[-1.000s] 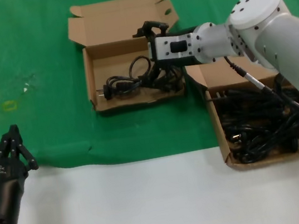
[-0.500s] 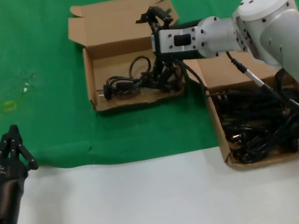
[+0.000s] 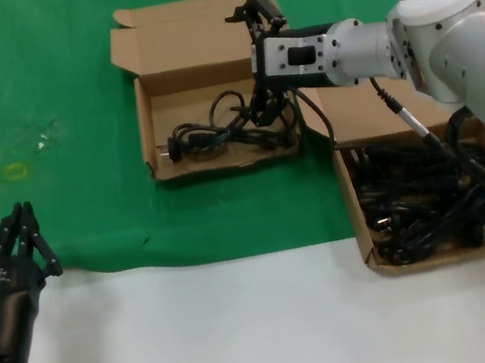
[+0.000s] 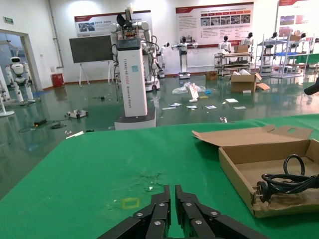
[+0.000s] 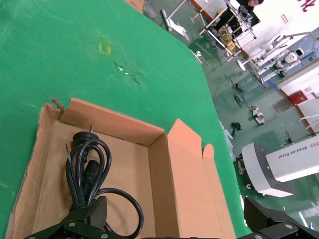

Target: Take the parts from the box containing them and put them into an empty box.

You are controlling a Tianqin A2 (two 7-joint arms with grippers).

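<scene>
Hovering over the ragged-fronted brown cardboard box (image 3: 215,117), your right gripper (image 3: 256,17) shows open, empty fingers; limp black cords (image 3: 226,129) beneath suit a mid-coil hold.

Plain brown cardboard boxes: the far-left one (image 3: 168,110) with a few black cords (image 3: 217,135), the right one (image 3: 365,236) with a black tangle (image 3: 423,200). Green cloth (image 3: 45,83) covers the white tabletop (image 3: 246,327).

Two cardboard boxes (image 3: 210,86) (image 3: 428,199); two grippers (image 3: 256,13) (image 3: 18,235); cord count unclear.
</scene>
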